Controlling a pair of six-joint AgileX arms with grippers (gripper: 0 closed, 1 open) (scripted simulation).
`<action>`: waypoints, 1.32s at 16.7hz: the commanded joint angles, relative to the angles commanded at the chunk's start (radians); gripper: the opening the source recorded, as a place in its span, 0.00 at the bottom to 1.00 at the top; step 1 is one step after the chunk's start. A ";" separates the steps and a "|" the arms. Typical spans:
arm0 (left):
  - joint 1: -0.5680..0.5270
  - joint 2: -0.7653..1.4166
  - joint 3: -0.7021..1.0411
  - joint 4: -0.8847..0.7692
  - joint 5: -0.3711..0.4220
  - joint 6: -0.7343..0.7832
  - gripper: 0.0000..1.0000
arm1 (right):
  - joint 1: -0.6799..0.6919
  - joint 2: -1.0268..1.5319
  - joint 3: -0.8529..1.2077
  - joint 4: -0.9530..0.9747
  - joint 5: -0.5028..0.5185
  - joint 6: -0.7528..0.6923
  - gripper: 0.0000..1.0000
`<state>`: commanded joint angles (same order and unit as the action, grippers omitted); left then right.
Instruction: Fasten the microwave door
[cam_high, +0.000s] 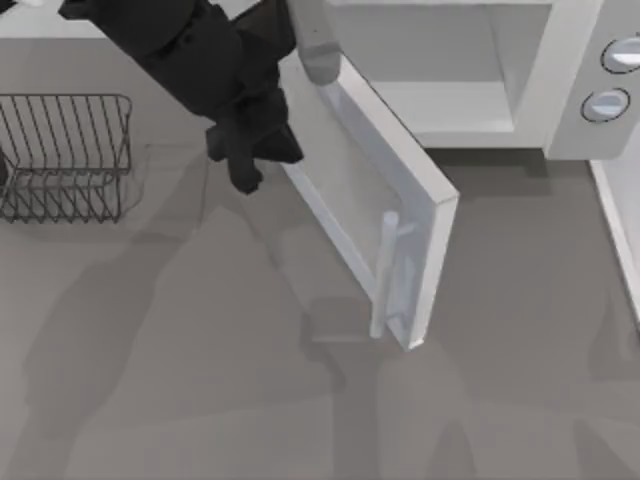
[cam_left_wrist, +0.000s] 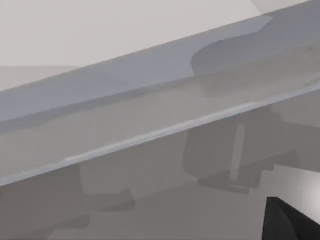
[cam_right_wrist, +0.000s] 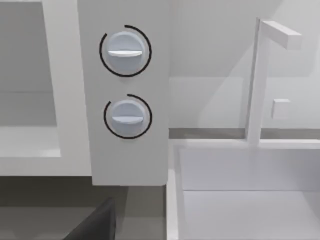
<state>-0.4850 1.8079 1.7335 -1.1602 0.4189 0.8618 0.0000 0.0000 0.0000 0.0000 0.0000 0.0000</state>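
At the far edge of the surface, toward twelve o'clock in the top view, stands the microwave with its white cavity exposed. The microwave door hangs wide open, swung out from its hinge at the cavity's left corner and reaching toward five o'clock, its pale bar handle near the free end.

The door looks stiff and light, turning freely on its hinge; I judge a flat push on the outer panel, well out toward the handle end, would serve better than any grasp.

The left gripper hovers at about nine o'clock of the door, just beside its hinge end; I cannot tell whether it is clenched or released. The right arm's gripper is parked facing the two knobs, state equally unclear. A wire rack sits at the left.
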 joint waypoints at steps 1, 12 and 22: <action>0.000 0.000 0.000 0.000 0.000 0.000 0.00 | 0.000 0.000 0.000 0.000 0.000 0.000 1.00; -0.047 0.032 0.039 0.013 -0.016 -0.049 0.00 | 0.000 0.000 0.000 0.000 0.000 0.000 1.00; -0.085 0.060 0.077 0.020 -0.030 -0.094 0.00 | 0.000 0.000 0.000 0.000 0.000 0.000 1.00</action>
<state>-0.5699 1.8678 1.8100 -1.1398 0.3891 0.7679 0.0000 0.0000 0.0000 0.0000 0.0000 0.0000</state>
